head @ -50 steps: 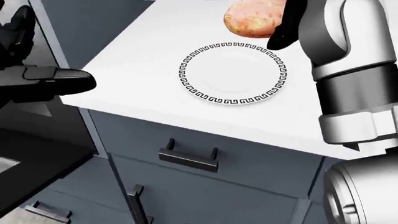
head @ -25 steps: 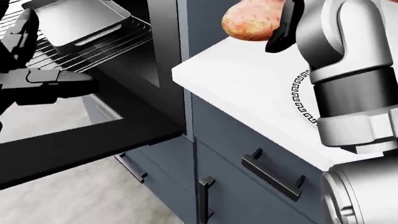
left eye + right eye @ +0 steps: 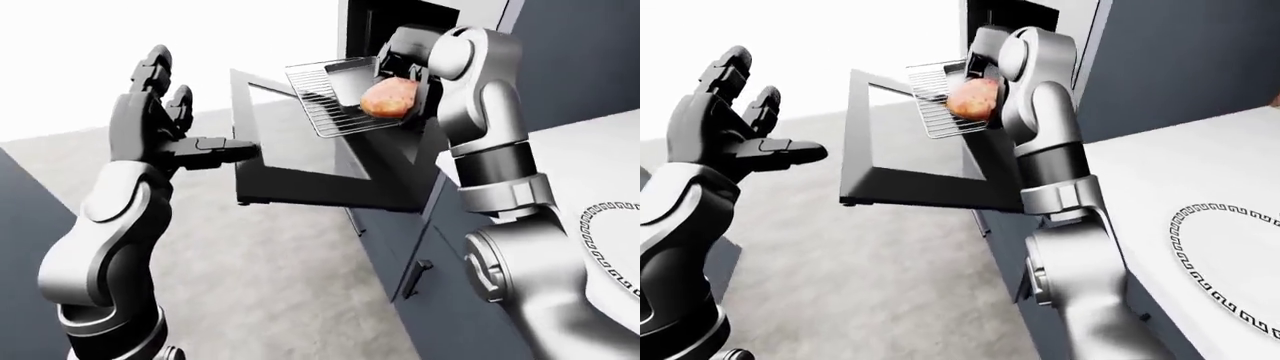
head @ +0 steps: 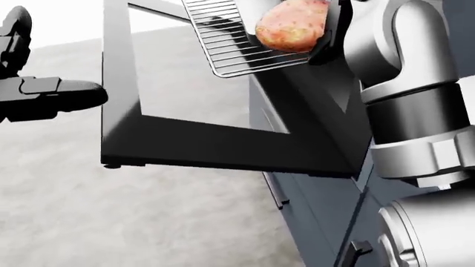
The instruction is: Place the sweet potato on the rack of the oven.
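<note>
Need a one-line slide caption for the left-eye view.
Right hand holds the sweet potato over the pulled-out oven rack; left hand open.

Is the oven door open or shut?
Open: the door hangs down flat and the rack sticks out above it, with the right hand holding the sweet potato there.

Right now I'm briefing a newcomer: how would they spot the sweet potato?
Find the oven with its door hanging open, left of the white counter. A wire rack sticks out above the door. The sweet potato is the lumpy orange-pink thing in the right hand, the only colourful item among grey metal.
</note>
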Controlling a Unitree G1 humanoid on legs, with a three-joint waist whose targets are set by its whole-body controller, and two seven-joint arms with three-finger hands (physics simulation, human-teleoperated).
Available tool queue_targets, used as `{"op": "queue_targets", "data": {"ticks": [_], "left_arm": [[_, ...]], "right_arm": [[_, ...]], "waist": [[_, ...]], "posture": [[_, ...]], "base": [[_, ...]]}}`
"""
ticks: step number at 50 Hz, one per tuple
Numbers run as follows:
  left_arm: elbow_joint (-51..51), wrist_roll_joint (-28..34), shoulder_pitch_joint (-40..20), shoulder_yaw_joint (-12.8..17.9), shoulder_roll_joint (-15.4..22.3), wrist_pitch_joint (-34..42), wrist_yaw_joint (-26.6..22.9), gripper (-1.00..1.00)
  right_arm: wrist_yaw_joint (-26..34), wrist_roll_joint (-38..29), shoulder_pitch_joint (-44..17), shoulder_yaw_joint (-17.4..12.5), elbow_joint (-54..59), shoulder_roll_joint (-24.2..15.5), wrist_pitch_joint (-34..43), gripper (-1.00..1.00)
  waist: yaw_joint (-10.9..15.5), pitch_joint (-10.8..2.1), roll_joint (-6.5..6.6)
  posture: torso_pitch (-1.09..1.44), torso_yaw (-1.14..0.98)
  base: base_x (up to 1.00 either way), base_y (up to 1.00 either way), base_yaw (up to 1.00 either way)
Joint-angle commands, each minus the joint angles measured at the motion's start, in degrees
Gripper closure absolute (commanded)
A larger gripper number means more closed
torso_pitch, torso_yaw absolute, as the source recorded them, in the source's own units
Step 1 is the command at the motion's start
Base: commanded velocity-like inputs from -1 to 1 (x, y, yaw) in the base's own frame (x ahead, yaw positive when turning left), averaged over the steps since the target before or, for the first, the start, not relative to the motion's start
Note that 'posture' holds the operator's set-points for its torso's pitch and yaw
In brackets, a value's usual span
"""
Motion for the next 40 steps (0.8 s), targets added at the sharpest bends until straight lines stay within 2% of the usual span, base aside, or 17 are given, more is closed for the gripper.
{"op": "queue_targets", "data": {"ticks": [1, 2, 3, 7, 12, 13, 16, 19, 20, 22, 25, 26, 28, 30, 32, 35, 40], "left_arm": [[-1.51, -0.25, -1.6, 0.21, 0.42, -1.39, -0.16, -1.0], [-1.36, -0.19, -1.52, 0.18, 0.44, -1.58, -0.23, -1.0], [-1.57, -0.29, -1.59, 0.24, 0.46, -1.29, -0.15, -1.0], [-1.37, -0.2, -1.4, 0.19, 0.42, -1.65, -0.26, -1.0], [-1.78, -0.3, -1.66, 0.06, 0.29, -1.09, 0.07, -1.0], [-1.57, -0.13, -1.52, -0.08, 0.22, -1.42, 0.0, -1.0], [-1.2, 0.11, -1.52, -0.25, 0.08, -1.83, -0.14, -1.0], [-1.05, 0.26, -1.52, -0.23, 0.05, -1.98, -0.24, -1.0], [-1.05, 0.24, -1.55, -0.16, 0.09, -1.95, -0.28, -1.0], [-1.33, 0.12, -1.54, -0.03, 0.11, -1.67, -0.22, -1.0], [-1.69, -0.05, -1.51, 0.09, 0.16, -1.36, -0.13, -1.0], [-1.85, -0.09, -1.5, 0.07, 0.14, -1.24, -0.06, -1.0], [-1.78, -0.01, -1.4, -0.03, 0.1, -1.4, -0.07, -1.0], [-1.51, 0.09, -1.46, -0.09, 0.1, -1.6, -0.13, -1.0], [-1.25, 0.16, -1.55, -0.12, 0.13, -1.76, -0.22, -1.0], [-1.21, 0.06, -1.72, 0.04, 0.26, -1.59, -0.23, -1.0], [-1.27, 0.33, -1.41, -0.3, 0.04, -1.79, -0.13, -1.0]], "right_arm": [[-0.85, -0.36, -1.96, -0.67, -1.85, -0.76, 0.03, 1.0], [-0.83, -0.38, -1.88, -0.67, -1.9, -0.77, 0.04, 1.0], [-0.79, -0.4, -1.84, -0.67, -1.99, -0.75, 0.1, 1.0], [-0.87, -0.4, -1.68, -0.62, -1.92, -0.63, -0.05, 1.0], [-0.16, -0.56, -1.1, -0.51, -2.46, -0.92, -0.35, 1.0], [-0.39, -0.65, -1.14, -0.58, -2.43, -0.97, -0.45, 1.0], [-0.94, -0.41, -1.72, -0.85, -1.86, -1.11, -0.89, 1.0], [-1.62, -0.34, -2.51, -0.83, -1.07, -1.12, -0.8, 1.0], [-1.66, -0.14, -2.47, -0.89, -1.1, -1.0, -0.76, 1.0], [-2.14, -0.06, -2.52, -0.88, -1.17, -0.93, -0.59, 1.0], [-2.32, -0.12, -2.31, -0.82, -1.4, -0.92, -0.22, 1.0], [-2.3, -0.1, -2.2, -0.85, -1.55, -0.99, -0.2, 1.0], [-2.53, -0.08, -2.39, -0.87, -1.31, -1.08, -0.22, 1.0], [-2.8, 0.07, -2.62, -0.89, -0.87, -0.98, -0.2, 1.0], [-3.09, 0.14, -2.81, -0.84, -0.48, -0.98, -0.3, 1.0], [-3.55, 0.33, -3.34, -0.74, 0.14, -0.75, -0.25, 1.0], [-3.51, 0.54, -4.22, -0.76, 0.52, -0.92, -0.17, 1.0]], "waist": [[-0.25, -1.47, -0.63], [-0.55, -2.33, -2.95], [-0.47, -2.32, -2.0], [0.13, -2.38, -1.3], [-1.59, -1.77, 2.2], [0.04, -2.21, -0.03], [0.24, -1.96, 0.02], [-1.56, -0.77, 4.84], [-2.05, -1.15, 7.55], [-1.9, 0.14, 5.65], [-2.06, -0.58, 3.35], [-1.88, -2.05, 2.71], [-1.7, -0.86, 1.16], [-1.52, -1.06, -0.53], [-1.7, -0.2, 0.55], [-0.97, -1.31, 0.41], [-1.49, -0.8, 2.87]], "posture": [[0.0, 0.0], [0.0, 0.0], [0.0, 0.0], [0.0, 0.0], [0.0, 0.0], [0.0, 0.0], [0.0, 0.0], [0.0, 0.0], [0.0, 0.0], [0.0, 0.0], [0.0, 0.0], [0.0, 0.0], [0.0, 0.0], [0.0, 0.0], [0.0, 0.0], [0.0, 0.0], [0.0, 0.0]], "base": [[-0.04, 0.0, 1.0], [-0.04, 0.0, 1.0], [-0.05, 0.0, 1.0], [-0.04, 0.0, 1.0], [-0.04, 0.19, 0.79], [-0.05, 0.92, 0.0], [-0.04, 0.62, 0.0], [0.0, 0.0, 0.0], [0.0, 0.0, 0.0], [0.0, 0.0, 0.0], [0.0, 0.0, 0.0], [0.11, 0.0, 0.0], [0.24, 0.0, 0.0], [0.26, 0.0, 0.0], [0.29, 0.0, 0.0], [0.3, 0.0, 0.0], [0.31, 0.0, 0.0]]}}
